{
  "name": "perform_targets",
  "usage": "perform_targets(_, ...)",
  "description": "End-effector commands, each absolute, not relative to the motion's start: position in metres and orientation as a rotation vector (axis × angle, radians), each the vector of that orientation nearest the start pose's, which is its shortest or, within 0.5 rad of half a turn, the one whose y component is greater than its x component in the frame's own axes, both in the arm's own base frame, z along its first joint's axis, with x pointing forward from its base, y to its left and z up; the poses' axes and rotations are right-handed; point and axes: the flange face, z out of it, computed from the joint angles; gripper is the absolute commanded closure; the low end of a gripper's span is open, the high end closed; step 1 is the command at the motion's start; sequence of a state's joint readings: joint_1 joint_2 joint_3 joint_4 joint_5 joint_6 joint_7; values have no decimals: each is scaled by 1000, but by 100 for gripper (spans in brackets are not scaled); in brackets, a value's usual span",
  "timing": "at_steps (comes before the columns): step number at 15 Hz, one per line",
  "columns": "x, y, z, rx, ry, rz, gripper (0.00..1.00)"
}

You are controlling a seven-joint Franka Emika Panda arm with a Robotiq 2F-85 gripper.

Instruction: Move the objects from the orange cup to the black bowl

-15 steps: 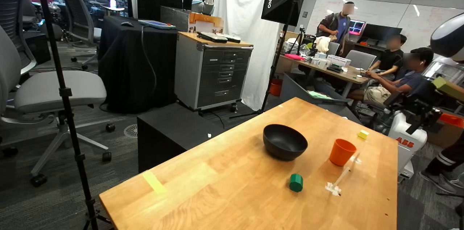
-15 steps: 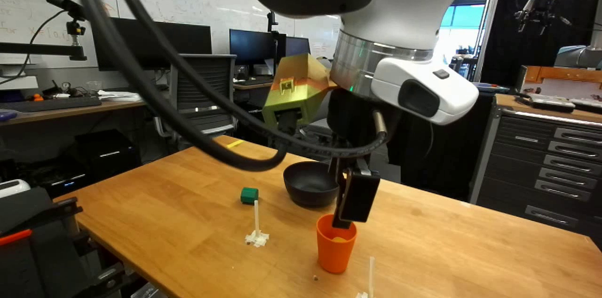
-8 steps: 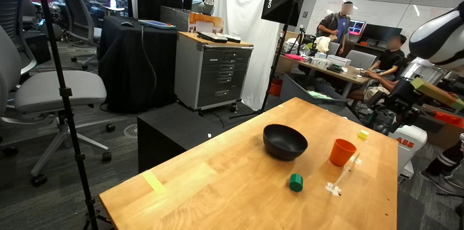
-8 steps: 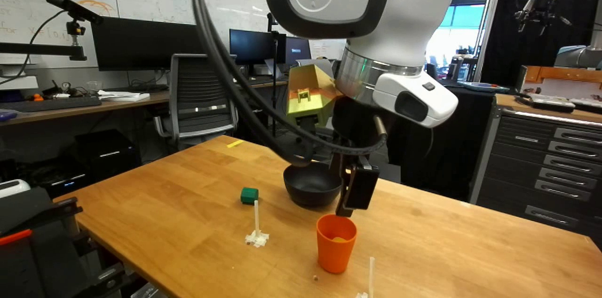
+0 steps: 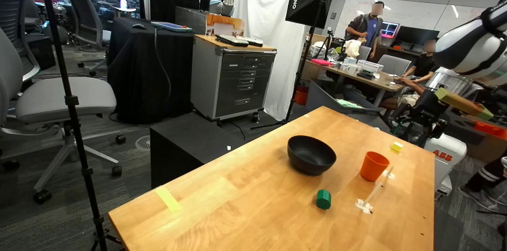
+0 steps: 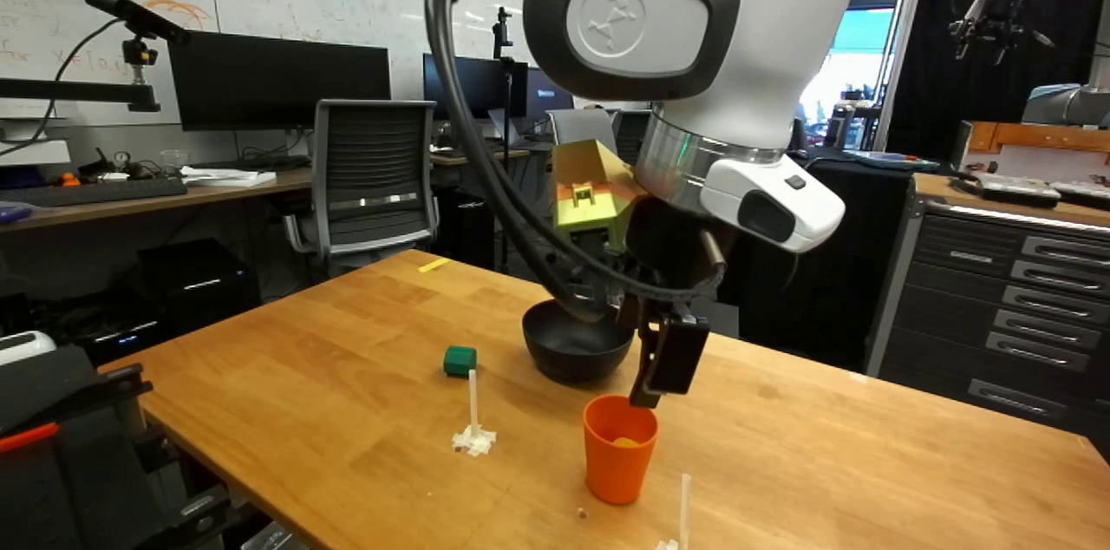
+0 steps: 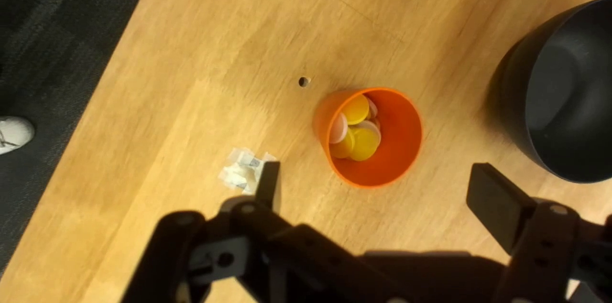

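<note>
on the desk (image 7: pixel 267 54), wrist view: orange cup (image 7: pixel 399 138) holding yellow and pale discs (image 7: pixel 364 143); black bowl (image 7: pixel 554 90) at its three o'clock. jaws: spread, at six. discs likely light, slippery; cup probably stiff: grip opposite walls.

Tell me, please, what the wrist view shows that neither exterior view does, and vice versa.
Only the wrist view shows the pale pinkish discs inside the orange cup.
Only the exterior views show the green piece and the drawer cabinet.
All share the orange cup, the black bowl (cut off in the wrist view), the wooden table and the claw.
</note>
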State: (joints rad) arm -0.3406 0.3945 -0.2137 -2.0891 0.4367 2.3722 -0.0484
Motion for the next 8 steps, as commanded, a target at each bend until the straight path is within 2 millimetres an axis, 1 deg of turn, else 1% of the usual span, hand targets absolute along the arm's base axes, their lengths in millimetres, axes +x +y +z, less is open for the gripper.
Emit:
perform_targets(1, 500, -293, 212, -2674, 1168, 92, 0)
perform_targets(5, 499, -284, 189, -2679, 1164, 153, 0)
perform_targets(8, 494, -287, 181, -2680, 1199, 177, 0)
